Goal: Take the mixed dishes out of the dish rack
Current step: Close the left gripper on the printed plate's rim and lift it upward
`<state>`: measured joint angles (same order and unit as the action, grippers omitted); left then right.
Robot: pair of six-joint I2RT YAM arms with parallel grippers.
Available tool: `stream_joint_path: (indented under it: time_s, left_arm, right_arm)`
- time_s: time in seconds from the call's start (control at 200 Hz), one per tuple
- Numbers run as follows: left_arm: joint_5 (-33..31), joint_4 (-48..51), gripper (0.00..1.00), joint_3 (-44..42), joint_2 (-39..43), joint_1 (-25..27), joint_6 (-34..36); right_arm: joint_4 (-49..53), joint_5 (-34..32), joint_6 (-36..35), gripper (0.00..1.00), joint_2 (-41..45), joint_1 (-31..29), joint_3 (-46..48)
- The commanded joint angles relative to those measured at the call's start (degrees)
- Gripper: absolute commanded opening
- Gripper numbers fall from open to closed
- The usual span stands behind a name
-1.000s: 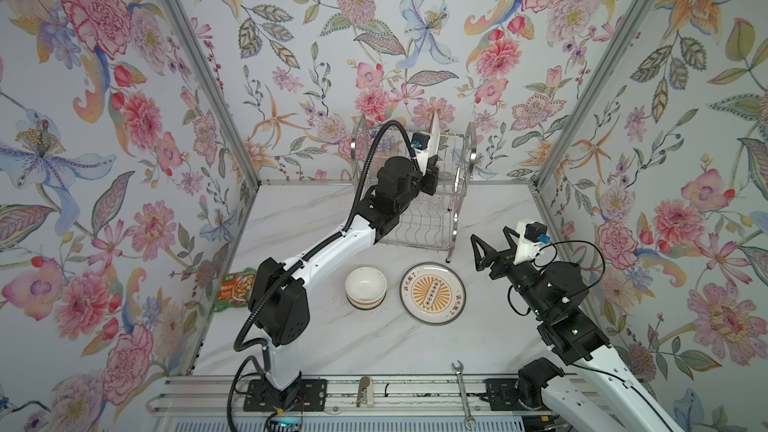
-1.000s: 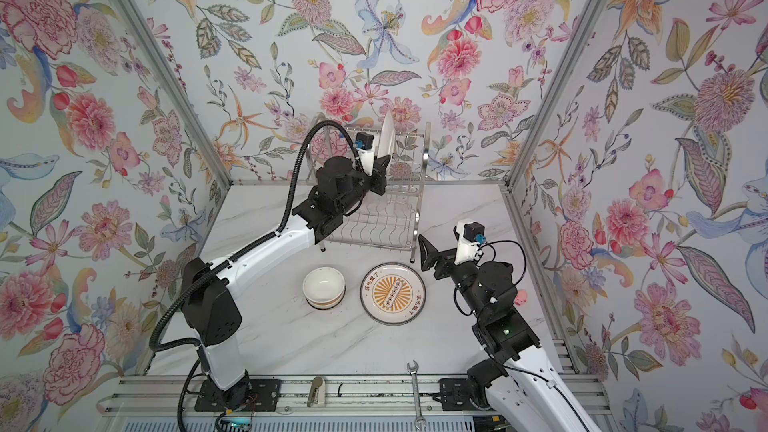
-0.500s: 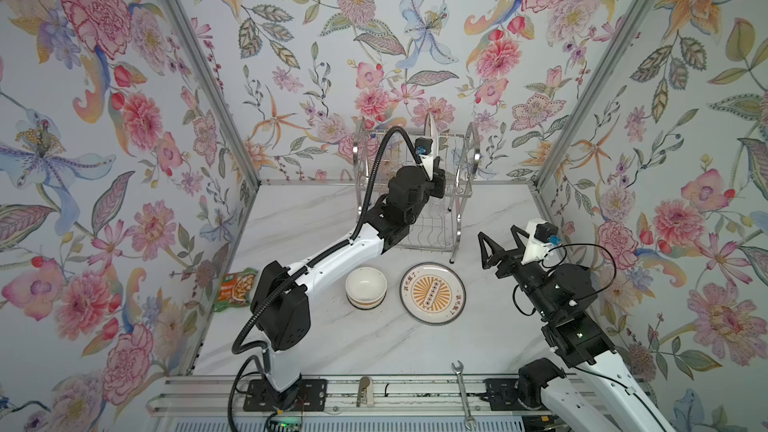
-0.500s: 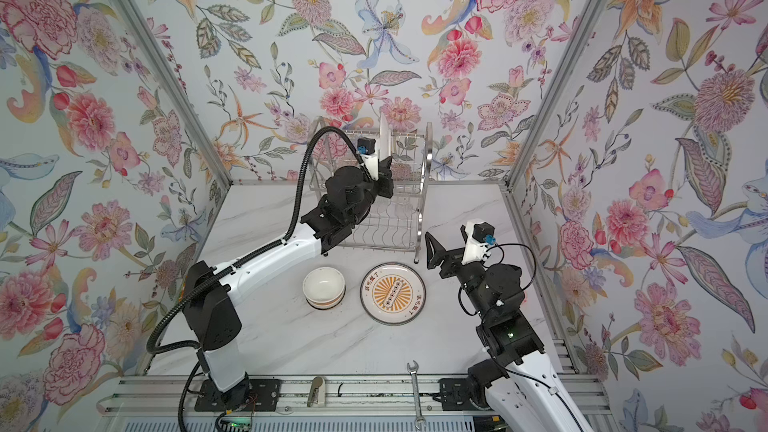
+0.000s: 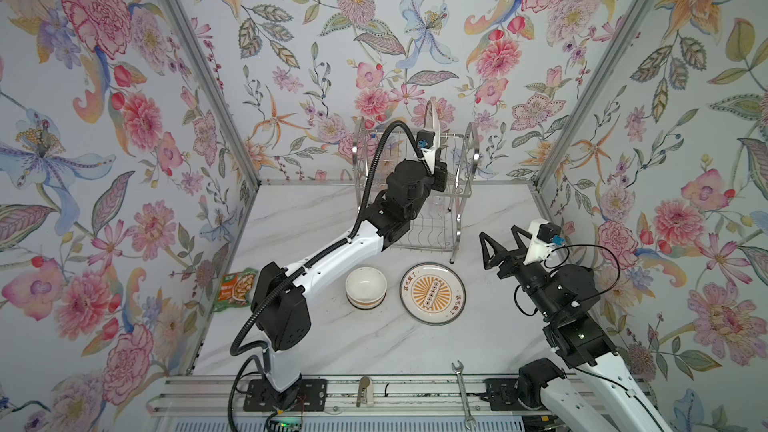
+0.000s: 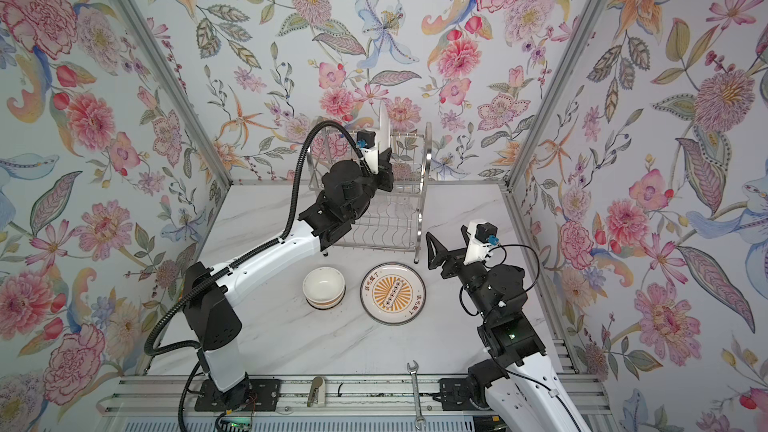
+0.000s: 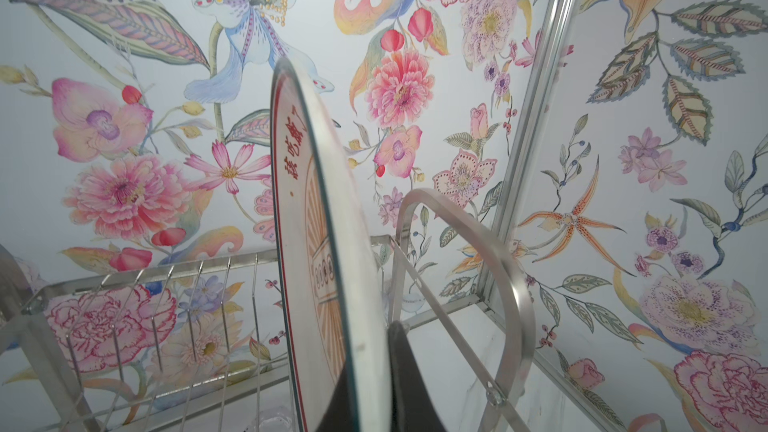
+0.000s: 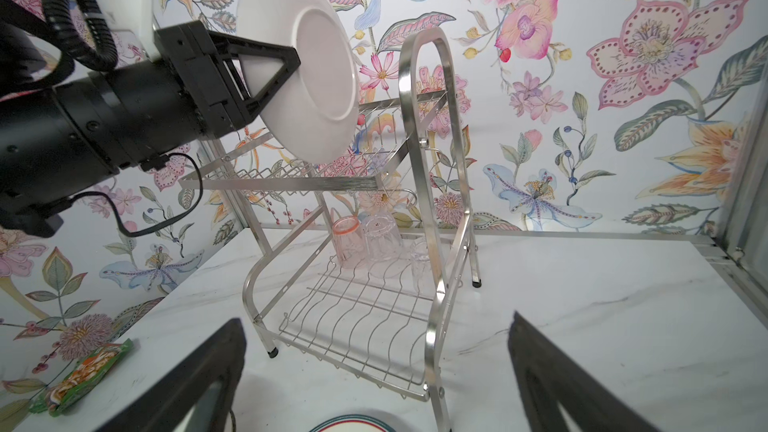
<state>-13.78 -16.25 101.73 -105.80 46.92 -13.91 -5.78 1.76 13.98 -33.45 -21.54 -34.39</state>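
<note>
Standing on the dish rack's (image 8: pixel 282 183) lower shelf are small tumblers (image 8: pixel 380 238)

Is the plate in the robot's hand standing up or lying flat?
Standing up on its edge. The left end effector pinches the plate upright over the dish rack.

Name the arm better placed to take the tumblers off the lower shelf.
Right. The right gripper is open and empty, facing the dish rack and its tumblers; the left gripper is shut on a plate above it.
</note>
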Motion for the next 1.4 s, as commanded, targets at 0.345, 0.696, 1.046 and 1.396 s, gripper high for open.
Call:
stream_joint_path:
  time_s: [0.345,0.696,1.046,1.396]
  left_arm:
    - [12.9,-13.1,0.0,-6.4,13.1,0.4,8.0]
    - [18.7,-10.1,0.0,-26.1,32.5,0.2,13.9]
    - [18.8,1.7,0.0,-42.1,50.9,0.5,25.1]
    - [10.0,21.6,0.0,-50.2,61.5,3.7,41.0]
  right_arm:
    - [1.8,1.3,4.9,0.99,-2.3,0.5,-2.7]
    - [5.8,1.7,12.7,0.99,-2.8,1.1,-4.8]
    - [13.7,9.3,21.2,0.99,-7.2,1.5,-9.8]
    - [17.0,16.9,27.7,0.98,-10.6,1.6,-13.3]
